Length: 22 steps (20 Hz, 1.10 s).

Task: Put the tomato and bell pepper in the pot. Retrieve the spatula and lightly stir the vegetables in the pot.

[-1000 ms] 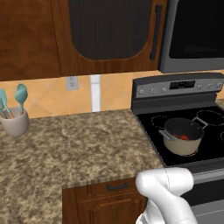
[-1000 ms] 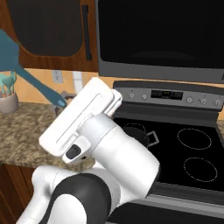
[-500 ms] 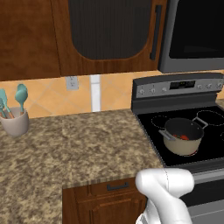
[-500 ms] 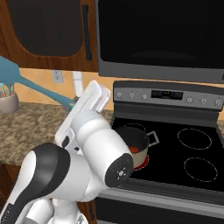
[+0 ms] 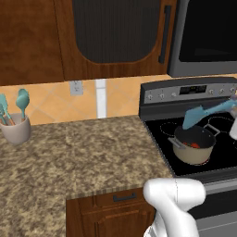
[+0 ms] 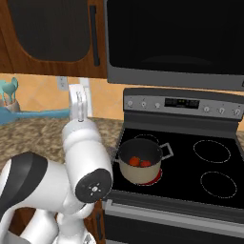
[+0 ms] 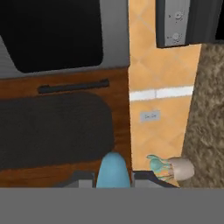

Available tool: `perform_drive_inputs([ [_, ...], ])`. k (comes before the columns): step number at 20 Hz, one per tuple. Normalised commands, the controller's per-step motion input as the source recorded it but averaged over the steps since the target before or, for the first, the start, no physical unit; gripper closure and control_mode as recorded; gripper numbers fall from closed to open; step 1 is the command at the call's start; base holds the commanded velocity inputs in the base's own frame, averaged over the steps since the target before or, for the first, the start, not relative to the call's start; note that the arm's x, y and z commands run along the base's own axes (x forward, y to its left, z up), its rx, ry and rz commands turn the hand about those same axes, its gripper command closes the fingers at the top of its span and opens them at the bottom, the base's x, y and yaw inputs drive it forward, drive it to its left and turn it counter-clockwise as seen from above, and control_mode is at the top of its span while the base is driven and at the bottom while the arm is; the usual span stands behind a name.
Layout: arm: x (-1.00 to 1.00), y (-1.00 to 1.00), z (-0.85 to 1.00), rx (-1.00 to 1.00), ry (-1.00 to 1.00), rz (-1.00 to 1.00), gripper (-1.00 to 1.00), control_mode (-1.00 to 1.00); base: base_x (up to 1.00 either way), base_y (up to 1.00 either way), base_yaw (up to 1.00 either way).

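Spatula (image 5: 202, 115) short of pot (image 5: 196, 147)

The pot (image 5: 194, 146) sits on the black stovetop (image 5: 222, 148); a utensil cup (image 5: 16, 129) stands on the granite counter (image 5: 78, 157).

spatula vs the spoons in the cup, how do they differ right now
The spatula is light blue with a flat squarish head; the spoons are teal with round heads. The spatula hangs in the air short of the pot, lying nearly level; the spoons stand upright, bunched in a cup on the counter. Both are slim, long-handled utensils in bluish tones.
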Motion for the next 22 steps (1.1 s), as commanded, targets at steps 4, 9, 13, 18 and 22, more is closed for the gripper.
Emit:
perform_drive_inputs([
  [4, 0.0, 0.0, -0.13, -0.65, -0.58, -0.04, 1.0, -1.0, 0.0, 0.0, 0.0],
  [9, 0.0, 0.0, 0.01, -0.68, -0.61, 0.0, 1.0, -1.0, 0.0, 0.0, 0.0],
  [13, 0.21, 0.0, -0.13, -0.63, -0.46, 0.0, 1.0, -1.0, 0.0, 0.0, 0.0],
  [18, 0.85, -0.18, -0.23, -0.41, -0.22, 0.0, 1.0, -1.0, 0.0, 0.0, 0.0],
  [22, 0.45, -0.49, -0.23, -0.25, -0.15, -0.03, 1.0, -1.0, 0.0, 0.0, 0.0],
])
